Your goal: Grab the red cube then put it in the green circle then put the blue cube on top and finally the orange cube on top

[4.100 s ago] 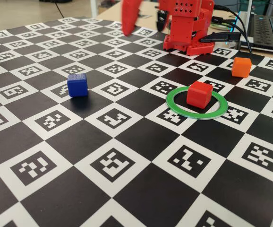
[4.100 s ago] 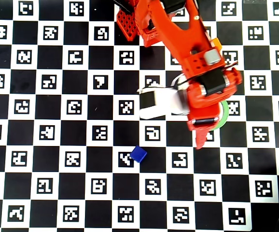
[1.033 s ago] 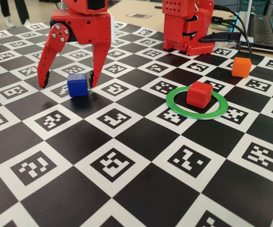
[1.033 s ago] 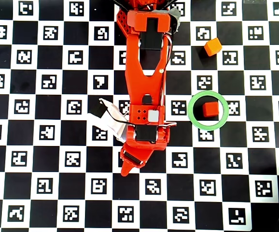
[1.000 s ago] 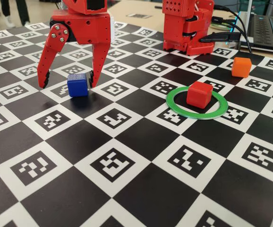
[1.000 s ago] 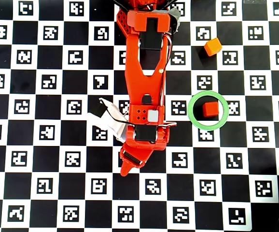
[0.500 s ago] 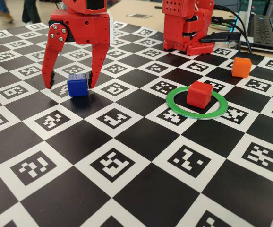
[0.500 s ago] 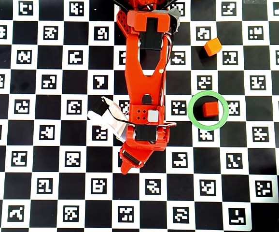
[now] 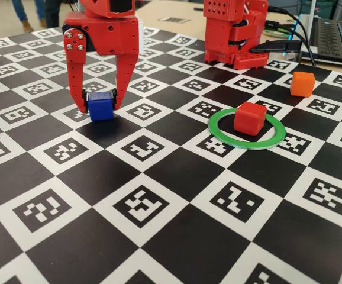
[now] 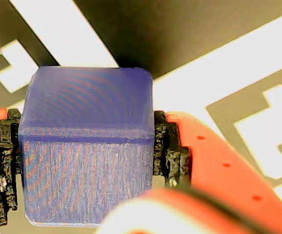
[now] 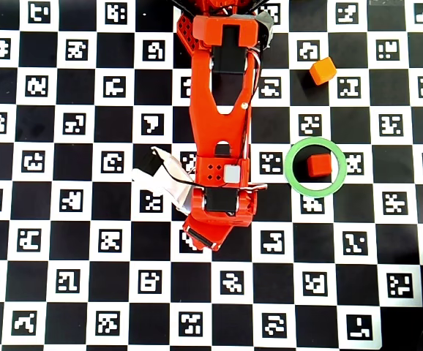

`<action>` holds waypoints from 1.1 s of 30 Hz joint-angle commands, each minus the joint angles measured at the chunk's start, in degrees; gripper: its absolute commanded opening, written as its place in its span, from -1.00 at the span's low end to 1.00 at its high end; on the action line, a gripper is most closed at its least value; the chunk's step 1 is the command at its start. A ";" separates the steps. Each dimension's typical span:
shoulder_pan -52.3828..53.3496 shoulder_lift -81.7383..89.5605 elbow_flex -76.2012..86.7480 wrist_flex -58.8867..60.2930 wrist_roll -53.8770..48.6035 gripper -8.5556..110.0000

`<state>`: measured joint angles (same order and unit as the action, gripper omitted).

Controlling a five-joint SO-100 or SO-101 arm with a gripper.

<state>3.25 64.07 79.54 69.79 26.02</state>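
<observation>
The blue cube (image 9: 99,106) rests on the checkered board at the left of the fixed view. My gripper (image 9: 98,109) stands over it, shut on it, with a finger against each side. The wrist view shows the blue cube (image 10: 87,146) filling the gripper (image 10: 85,165), black pads (image 10: 166,148) pressed to both its flanks. From overhead the gripper (image 11: 208,238) hides this cube. The red cube (image 9: 249,118) sits inside the green circle (image 9: 247,144), also seen overhead as red cube (image 11: 318,165) and green circle (image 11: 288,167). The orange cube (image 9: 302,84) (image 11: 323,71) lies apart, behind the ring.
The arm's red base (image 9: 236,35) stands at the board's far edge, with cables (image 9: 277,44) and a laptop (image 9: 336,35) behind it on the right. The board (image 9: 159,207) is a black-and-white marker checkerboard.
The jaws have closed from wide open onto the blue cube, the finger at the left of the fixed view swinging in. The cube nudged slightly; the red and orange cubes have not moved.
</observation>
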 commanded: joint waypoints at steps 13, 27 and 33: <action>-5.10 27.86 -7.21 24.96 -11.95 -0.66; -27.25 34.45 5.54 22.32 -1.23 -0.66; -35.16 33.84 11.78 14.41 4.75 -0.66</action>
<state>-28.92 94.57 91.23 87.36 28.39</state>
